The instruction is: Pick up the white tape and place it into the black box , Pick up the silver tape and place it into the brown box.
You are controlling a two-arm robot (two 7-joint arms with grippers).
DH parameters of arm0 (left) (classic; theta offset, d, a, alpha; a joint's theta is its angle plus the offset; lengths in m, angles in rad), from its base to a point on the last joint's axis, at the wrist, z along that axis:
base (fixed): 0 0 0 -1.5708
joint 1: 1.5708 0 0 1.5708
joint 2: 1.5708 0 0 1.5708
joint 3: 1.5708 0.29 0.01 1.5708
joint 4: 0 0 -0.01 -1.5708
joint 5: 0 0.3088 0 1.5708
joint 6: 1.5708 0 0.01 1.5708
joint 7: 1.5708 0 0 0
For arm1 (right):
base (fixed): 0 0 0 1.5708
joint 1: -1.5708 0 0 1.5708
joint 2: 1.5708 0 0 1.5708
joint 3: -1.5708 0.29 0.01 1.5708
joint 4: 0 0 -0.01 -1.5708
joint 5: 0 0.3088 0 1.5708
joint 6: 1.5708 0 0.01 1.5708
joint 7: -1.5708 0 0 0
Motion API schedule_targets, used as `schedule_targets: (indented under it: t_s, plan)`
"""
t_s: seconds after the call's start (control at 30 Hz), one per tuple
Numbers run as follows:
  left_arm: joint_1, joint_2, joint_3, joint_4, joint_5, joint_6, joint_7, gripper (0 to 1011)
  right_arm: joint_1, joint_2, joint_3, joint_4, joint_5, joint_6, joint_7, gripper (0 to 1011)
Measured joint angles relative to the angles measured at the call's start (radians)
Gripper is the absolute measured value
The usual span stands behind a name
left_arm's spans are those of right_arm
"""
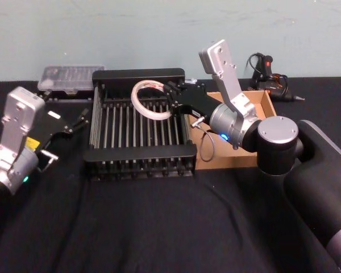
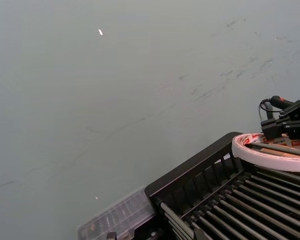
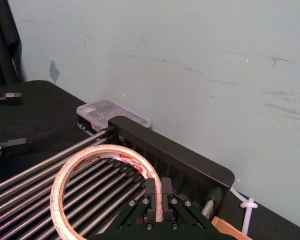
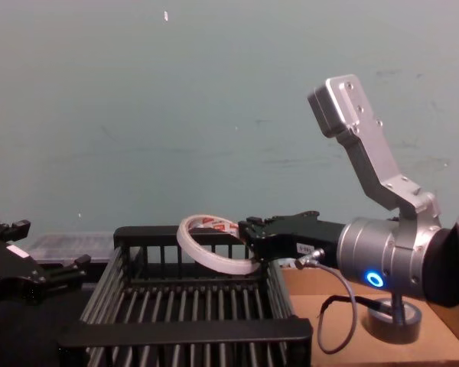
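The white tape [image 1: 135, 103] hangs tilted over the back half of the black box [image 1: 139, 152]. My right gripper [image 1: 171, 96] is shut on its rim. The right wrist view shows the ring [image 3: 105, 150] pinched between the fingers [image 3: 151, 192] above the crate's bars. From the chest, the tape [image 4: 199, 254] sits just above the crate's top edge. The brown box [image 1: 267, 102] stands right of the crate, under my right arm. The silver tape [image 4: 394, 321] stands on its cardboard floor [image 4: 321, 306]. My left gripper [image 1: 79, 119] is open, left of the crate.
A clear plastic case [image 1: 65, 77] lies behind the crate's left corner, against the wall. A black hand tool [image 1: 267, 71] lies at the back right. A cable [image 1: 207, 145] loops from my right wrist over the brown box. Black cloth covers the table.
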Motion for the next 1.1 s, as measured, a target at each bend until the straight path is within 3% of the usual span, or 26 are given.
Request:
schedule_targets:
  t_s: [0.2, 0.7, 0.9, 1.1]
  plan:
    - [0.0, 0.0, 0.0, 0.0, 0.0, 0.0, 0.0, 1001, -0.001, 0.0, 0.0, -0.002, 0.001, 0.001, -0.001, 139]
    - [0.0, 0.0, 0.0, 0.0, 0.0, 0.0, 0.0, 1001, -0.003, 0.001, 0.0, -0.004, 0.003, 0.002, -0.002, 590]
    - [0.0, 0.0, 0.0, 0.0, 0.0, 0.0, 0.0, 1001, -0.003, 0.001, 0.0, -0.005, 0.003, 0.002, -0.002, 823]
    - [0.0, 0.0, 0.0, 0.0, 0.0, 0.0, 0.0, 1001, -0.003, 0.001, 0.0, -0.004, 0.003, 0.002, -0.002, 957]
